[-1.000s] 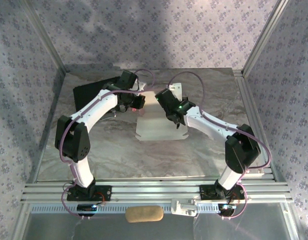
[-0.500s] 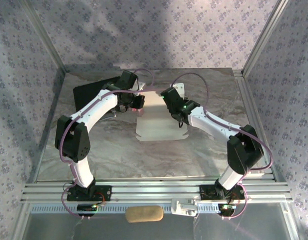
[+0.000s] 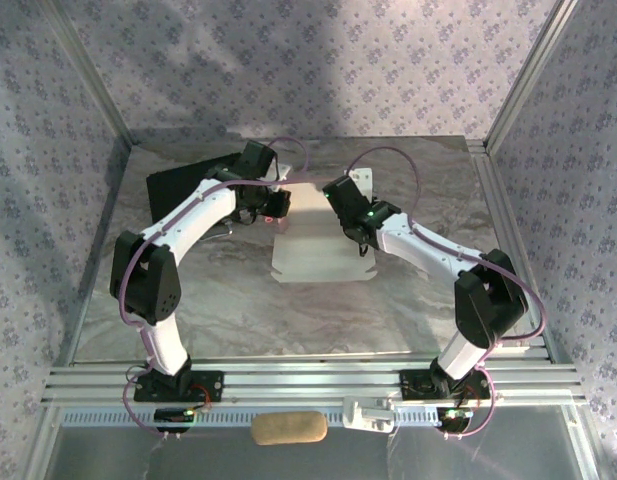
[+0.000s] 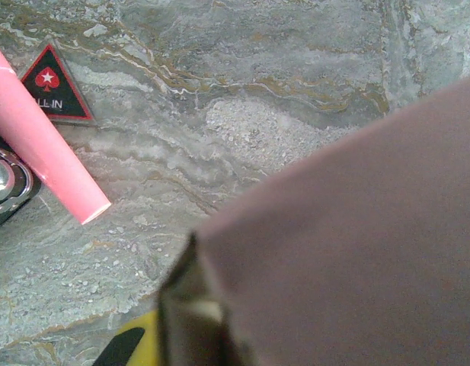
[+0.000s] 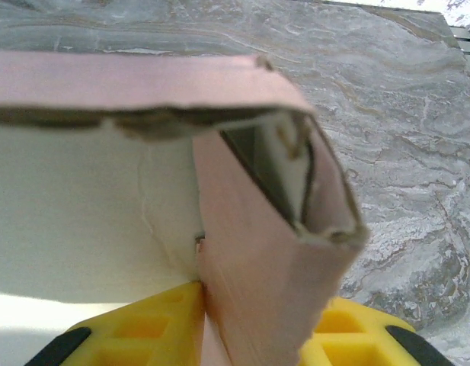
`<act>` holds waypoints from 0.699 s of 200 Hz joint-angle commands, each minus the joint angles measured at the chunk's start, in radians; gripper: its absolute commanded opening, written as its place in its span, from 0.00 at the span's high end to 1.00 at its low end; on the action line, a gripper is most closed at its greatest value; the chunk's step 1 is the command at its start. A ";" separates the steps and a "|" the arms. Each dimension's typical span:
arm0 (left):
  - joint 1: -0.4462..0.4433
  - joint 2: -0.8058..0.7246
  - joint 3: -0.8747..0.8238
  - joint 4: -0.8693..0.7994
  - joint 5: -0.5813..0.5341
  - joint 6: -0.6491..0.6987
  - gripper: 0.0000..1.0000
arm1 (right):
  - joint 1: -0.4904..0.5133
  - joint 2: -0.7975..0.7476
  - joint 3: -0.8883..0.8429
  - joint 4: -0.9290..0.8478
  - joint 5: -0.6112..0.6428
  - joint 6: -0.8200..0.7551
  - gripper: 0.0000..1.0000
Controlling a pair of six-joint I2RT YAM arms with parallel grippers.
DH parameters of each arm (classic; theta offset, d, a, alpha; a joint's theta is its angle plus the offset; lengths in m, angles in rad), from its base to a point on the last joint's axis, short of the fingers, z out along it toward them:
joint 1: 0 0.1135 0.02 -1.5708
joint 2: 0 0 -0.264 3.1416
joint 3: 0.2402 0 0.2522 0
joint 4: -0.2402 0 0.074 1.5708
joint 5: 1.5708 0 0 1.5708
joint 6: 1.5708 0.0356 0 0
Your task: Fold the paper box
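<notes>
White arm links (image 3: pixel 198 215), black joints (image 3: pixel 148 285), looping purple cables (image 3: pixel 390 150) and yellow claw fingers (image 5: pixel 135 335).

One fixed camera looks down from behind over the whole surface (image 3: pixel 288 320), while both wrist cameras sit tight against the paper box (image 3: pixel 318 255) it also shows.

One paper box (image 3: pixel 318 250) on the one counter (image 3: pixel 238 310), and two arms working it: left arm (image 3: pixel 188 225), right arm (image 3: pixel 428 255). Beside the box, count one black case (image 3: pixel 173 190), one pink tube (image 4: pixel 44 145) and one triangular sticker (image 4: pixel 55 95). Nearer than the box, one tan pad (image 3: pixel 288 428).
</notes>
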 commanded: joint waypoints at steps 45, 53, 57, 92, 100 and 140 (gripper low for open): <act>-0.006 -0.034 0.050 0.009 0.031 -0.007 1.00 | 0.002 0.050 0.067 -0.141 0.136 0.084 1.00; -0.006 -0.034 0.051 0.009 0.030 -0.007 1.00 | 0.007 0.061 0.087 -0.172 0.170 0.110 1.00; -0.006 -0.033 0.053 0.009 0.031 -0.008 1.00 | 0.011 0.068 0.095 -0.210 0.189 0.124 1.00; -0.007 -0.030 0.058 0.005 0.031 -0.009 1.00 | 0.024 0.101 0.144 -0.329 0.266 0.234 1.00; -0.007 -0.029 0.059 0.002 0.031 -0.009 1.00 | 0.027 0.104 0.150 -0.341 0.276 0.248 1.00; -0.007 -0.030 0.059 0.001 0.028 -0.013 1.00 | 0.029 0.066 0.118 -0.246 0.185 0.198 1.00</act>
